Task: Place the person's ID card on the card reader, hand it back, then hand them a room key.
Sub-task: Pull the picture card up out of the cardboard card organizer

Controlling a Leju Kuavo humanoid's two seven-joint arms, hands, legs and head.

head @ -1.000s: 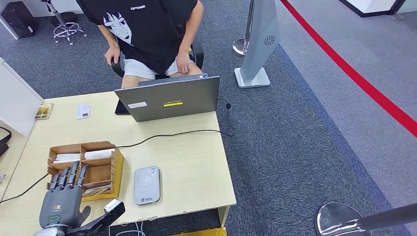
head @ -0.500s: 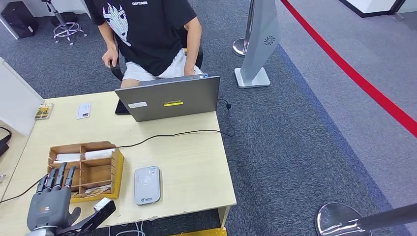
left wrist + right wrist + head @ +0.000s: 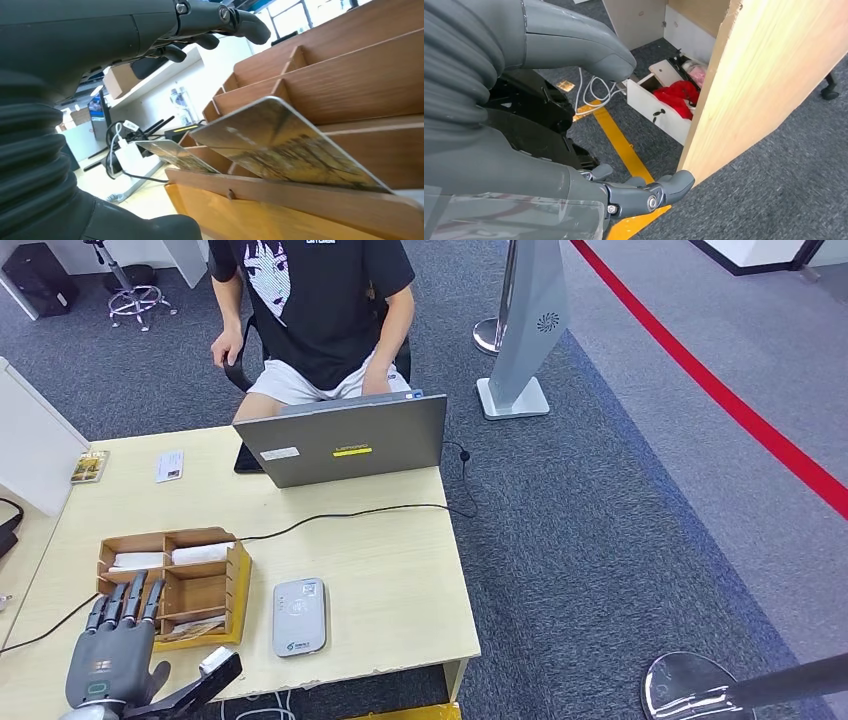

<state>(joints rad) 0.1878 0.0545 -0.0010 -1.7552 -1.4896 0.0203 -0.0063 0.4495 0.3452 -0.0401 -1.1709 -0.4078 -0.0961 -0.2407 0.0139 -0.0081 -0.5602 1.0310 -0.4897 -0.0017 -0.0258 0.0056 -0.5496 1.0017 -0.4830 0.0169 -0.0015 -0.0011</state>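
My left hand [image 3: 110,655] hovers at the table's near left corner, fingers spread and pointing at the wooden organizer [image 3: 238,585]. It holds nothing. In the left wrist view its fingers [image 3: 220,20] reach over the organizer [image 3: 350,90], where a patterned room key card [image 3: 290,150] leans in the front slot and a second card [image 3: 172,155] lies further along. The grey card reader [image 3: 299,616] lies right of the organizer with nothing on it. A white card [image 3: 169,466] rests at the far left of the table. My right hand [image 3: 519,160] hangs empty beside the table's edge [image 3: 769,75].
A person in a black shirt [image 3: 315,300] sits on a chair behind an open grey laptop [image 3: 345,445]. A black cable [image 3: 350,512] crosses the table [image 3: 390,570]. A small booklet [image 3: 90,465] lies near the far left edge. White rolls [image 3: 170,557] fill the organizer's back slots.
My left hand has moved left along the organizer's front, then eased slightly back to the right. The person has shifted on the chair and now sits more upright.
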